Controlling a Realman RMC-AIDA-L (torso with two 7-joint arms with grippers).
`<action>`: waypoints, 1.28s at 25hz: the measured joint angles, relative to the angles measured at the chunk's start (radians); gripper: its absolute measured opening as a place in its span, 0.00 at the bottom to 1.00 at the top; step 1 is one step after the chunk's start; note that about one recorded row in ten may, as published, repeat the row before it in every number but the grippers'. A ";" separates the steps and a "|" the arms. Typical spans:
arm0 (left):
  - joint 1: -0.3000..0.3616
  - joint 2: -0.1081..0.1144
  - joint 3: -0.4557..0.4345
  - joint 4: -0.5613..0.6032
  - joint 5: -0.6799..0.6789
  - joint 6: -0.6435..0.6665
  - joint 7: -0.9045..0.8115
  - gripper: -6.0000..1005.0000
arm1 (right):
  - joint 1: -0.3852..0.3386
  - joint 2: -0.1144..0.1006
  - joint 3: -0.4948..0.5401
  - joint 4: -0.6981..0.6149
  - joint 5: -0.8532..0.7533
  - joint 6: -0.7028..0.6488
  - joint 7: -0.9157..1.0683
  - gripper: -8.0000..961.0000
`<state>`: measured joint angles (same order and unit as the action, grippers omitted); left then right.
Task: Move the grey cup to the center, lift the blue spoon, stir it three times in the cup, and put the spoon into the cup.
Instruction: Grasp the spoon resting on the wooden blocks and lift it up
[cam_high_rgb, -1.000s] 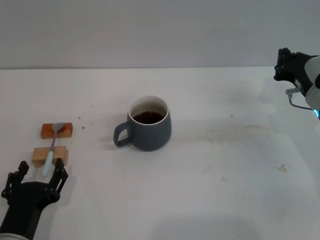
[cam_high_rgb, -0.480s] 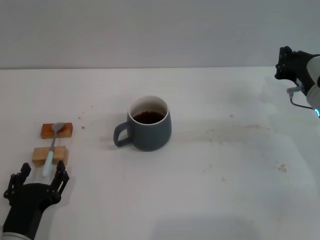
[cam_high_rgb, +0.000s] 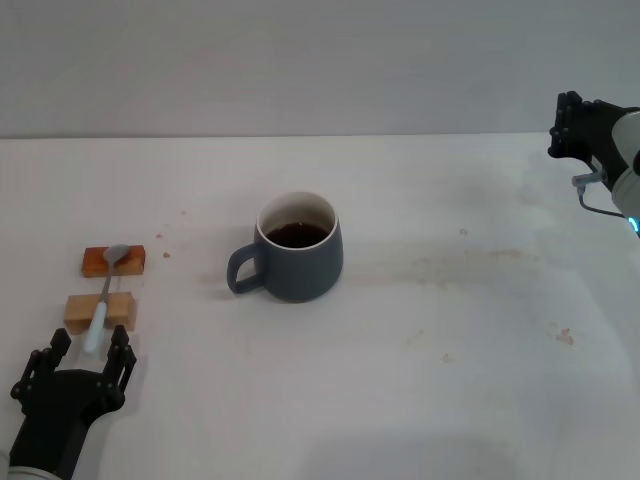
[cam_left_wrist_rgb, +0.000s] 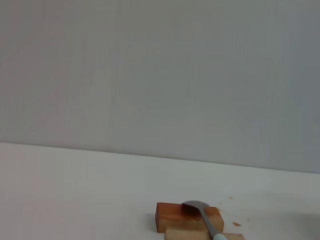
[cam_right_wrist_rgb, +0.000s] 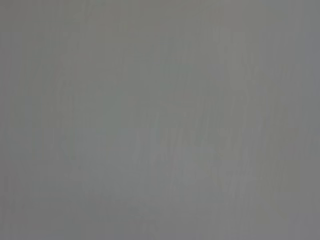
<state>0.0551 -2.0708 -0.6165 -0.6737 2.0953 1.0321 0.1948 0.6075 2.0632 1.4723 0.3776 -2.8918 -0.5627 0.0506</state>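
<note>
The left gripper (cam_high_rgb: 85, 352) hovers with fingers spread, holding nothing, just short of the blue spoon (cam_high_rgb: 103, 303), whose handle end points at it. The spoon bridges two wooden blocks (cam_high_rgb: 100, 310). The grey cup (cam_high_rgb: 297, 246), handle toward the blocks, stands mid-table (cam_high_rgb: 450, 330) with dark liquid. The right gripper (cam_high_rgb: 572, 125) is parked far right, closed.
</note>
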 joint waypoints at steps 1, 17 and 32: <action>0.000 0.000 0.000 0.000 0.000 0.000 0.000 0.67 | 0.000 0.000 0.000 0.000 0.000 0.000 0.000 0.05; -0.024 -0.002 0.003 0.010 -0.014 -0.004 0.009 0.60 | 0.000 0.001 -0.001 0.000 -0.003 0.001 0.000 0.05; -0.023 -0.002 0.010 0.009 -0.029 -0.006 0.013 0.59 | 0.000 0.002 0.003 0.000 -0.003 0.001 0.000 0.05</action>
<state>0.0319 -2.0724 -0.6064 -0.6643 2.0659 1.0261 0.2075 0.6074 2.0648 1.4752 0.3773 -2.8946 -0.5614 0.0506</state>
